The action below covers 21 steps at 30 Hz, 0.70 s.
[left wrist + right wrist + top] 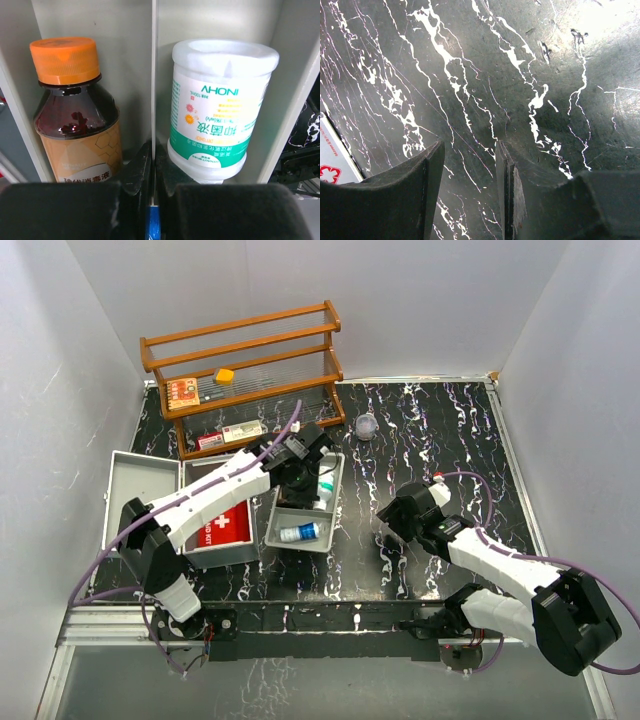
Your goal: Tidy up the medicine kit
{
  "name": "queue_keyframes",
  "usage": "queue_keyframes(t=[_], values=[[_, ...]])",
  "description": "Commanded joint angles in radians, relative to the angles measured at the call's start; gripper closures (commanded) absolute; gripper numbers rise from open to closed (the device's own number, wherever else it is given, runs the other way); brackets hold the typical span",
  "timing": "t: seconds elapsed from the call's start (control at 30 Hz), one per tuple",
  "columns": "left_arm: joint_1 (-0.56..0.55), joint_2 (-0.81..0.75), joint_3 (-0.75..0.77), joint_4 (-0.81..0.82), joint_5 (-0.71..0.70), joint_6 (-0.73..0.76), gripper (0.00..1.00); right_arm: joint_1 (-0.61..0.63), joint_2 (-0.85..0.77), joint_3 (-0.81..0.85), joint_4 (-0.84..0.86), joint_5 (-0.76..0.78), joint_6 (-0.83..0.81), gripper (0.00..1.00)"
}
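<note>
We judge it partway: the medicine kit (140,480) lies open at left, its tray (318,543) just beside it holding bottles (75,120); left hand (153,150) pinches the tray divider, right hand (470,165) gapes empty; rack (250,350) boxes remain.

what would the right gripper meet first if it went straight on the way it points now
The bare marbled table top: the right gripper points down at it, fingers open, nothing between. The white item with a red mark at left looks outside that line, though depth is unclear.

Tray (334,505) right of case (140,495), rack (262,392) behind both
</note>
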Motion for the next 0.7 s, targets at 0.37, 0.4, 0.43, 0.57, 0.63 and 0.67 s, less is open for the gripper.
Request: queue_keyframes(t=[0.37, 0.4, 0.43, 0.57, 0.63, 0.67], values=[[0.285, -0.178, 0.064, -0.224, -0.065, 0.123, 1.0, -0.006, -0.001, 0.013, 0.016, 0.011, 0.007, 0.57], [0.299, -0.191, 0.058, -0.233, -0.076, 0.124, 1.0, -0.005, 0.0, 0.013, 0.018, 0.009, 0.007, 0.57], [0.315, -0.202, 0.051, -0.242, -0.087, 0.125, 1.0, -0.005, 0.003, 0.013, 0.022, 0.007, 0.006, 0.57], [0.393, -0.263, -0.022, -0.25, -0.105, 0.148, 1.0, -0.007, 0.023, 0.016, 0.035, -0.011, -0.001, 0.57], [0.437, -0.298, -0.068, -0.231, -0.115, 0.178, 1.0, -0.007, 0.034, 0.02, 0.035, -0.018, -0.011, 0.58], [0.46, -0.316, -0.09, -0.212, -0.112, 0.203, 1.0, -0.007, 0.038, 0.023, 0.036, -0.024, -0.015, 0.57]])
